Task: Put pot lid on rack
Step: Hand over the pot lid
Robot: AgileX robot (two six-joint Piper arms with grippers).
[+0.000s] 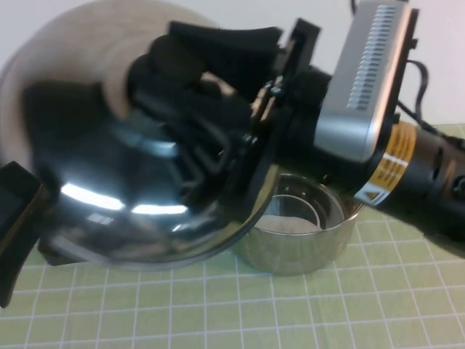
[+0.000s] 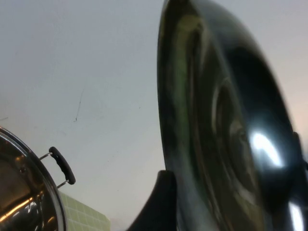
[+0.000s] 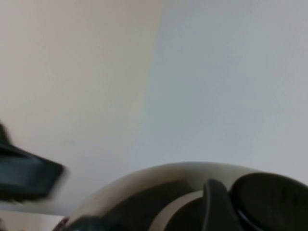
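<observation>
High view looks down, very close behind the right gripper (image 1: pixel 218 94) on the round shiny steel pot lid (image 1: pixel 131 189). Left wrist view faces its rim (image 2: pixel 216 120). Right wrist view shares it (image 3: pixel 159 178).

The pot lid (image 1: pixel 123 196) is seen raised close to the high camera, well above the table, filling the left and centre of that view. It is round, domed and of shiny steel, with bright glints and dark reflections on its surface. It is tilted steeply, nearly on edge, as shown in the left wrist view (image 2: pixel 226 130), where its rim stands upright. Its black knob (image 3: pixel 272 199) is visible in the right wrist view. Only a dark corner of the rack is seen, below the lid at the left of the high view.
</observation>
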